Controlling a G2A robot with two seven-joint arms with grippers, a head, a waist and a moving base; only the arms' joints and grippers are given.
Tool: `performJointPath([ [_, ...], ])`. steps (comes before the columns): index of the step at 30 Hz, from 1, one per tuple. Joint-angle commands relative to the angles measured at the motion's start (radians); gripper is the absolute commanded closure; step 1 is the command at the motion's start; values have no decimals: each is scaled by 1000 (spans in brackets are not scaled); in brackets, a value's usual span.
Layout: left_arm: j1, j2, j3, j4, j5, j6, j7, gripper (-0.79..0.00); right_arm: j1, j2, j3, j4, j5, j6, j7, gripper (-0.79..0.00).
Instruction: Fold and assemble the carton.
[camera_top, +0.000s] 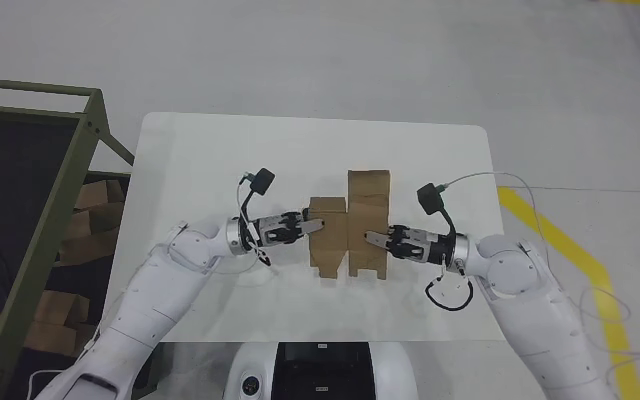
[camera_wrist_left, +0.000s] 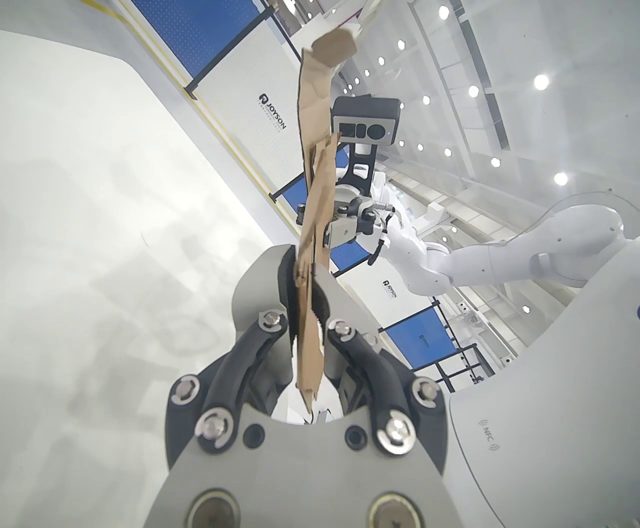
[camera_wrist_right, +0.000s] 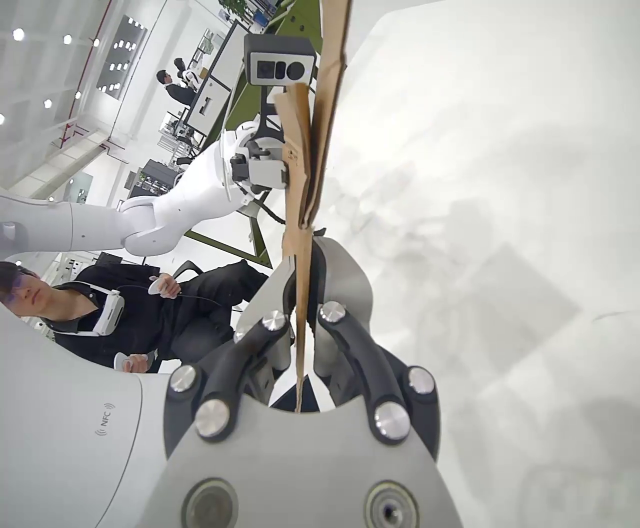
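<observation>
Desk (camera_top: 200, 150): white, rounded corners, standing on a pale floor.

Rack (camera_top: 90, 130): olive-green frame standing off the desk's left side, with cardboard scraps (camera_top: 92, 215) lying on its dark lower shelf.

Arms: my left arm (camera_top: 170, 265) and right arm (camera_top: 515, 275) both reach inward over the near half of the desk, wrists facing each other.

Carton (camera_top: 350, 230): brown cardboard, not yet squared up, lying between my two wrists over the desk's middle. From above it reads as two panels side by side, the right one running farther toward the desk's far edge. Both wrist views catch it edge-on as thin, layered sheets (camera_wrist_left: 315, 200) (camera_wrist_right: 300, 165). Whether its underside touches the desk I cannot tell.

Left jaws: slightly apart and opening at the carton's left edge, with the sheet running straight between the pads.

Right jaws: pinching the carton's right edge, with cardboard sandwiched between the pads.
</observation>
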Motion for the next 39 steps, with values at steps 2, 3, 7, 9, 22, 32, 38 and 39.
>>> performJointPath([
  [2,5,8,-34,2,-14,-13,3,-785,3,5,3,6,47,-10,42,0],
  [3,7,11,-45,1,-24,-18,-1,-785,5,7,5,8,52,-8,48,0],
  [7,15,23,-85,-10,-91,-52,-38,-785,14,11,-5,9,76,-3,81,0],
  [9,22,30,-95,-14,-145,-89,-92,-785,21,12,-10,13,93,-4,97,0],
  [22,23,34,-101,-15,-150,-86,-104,-785,25,18,-14,12,120,-7,135,0],
  [32,-69,24,-58,30,-271,-46,-144,-785,13,20,-21,4,154,21,110,0],
  [38,-159,15,24,68,-233,-54,-137,-785,29,24,-37,13,196,25,154,0],
  [39,-171,14,37,70,-223,-63,-127,-785,33,24,-40,16,204,24,163,0],
])
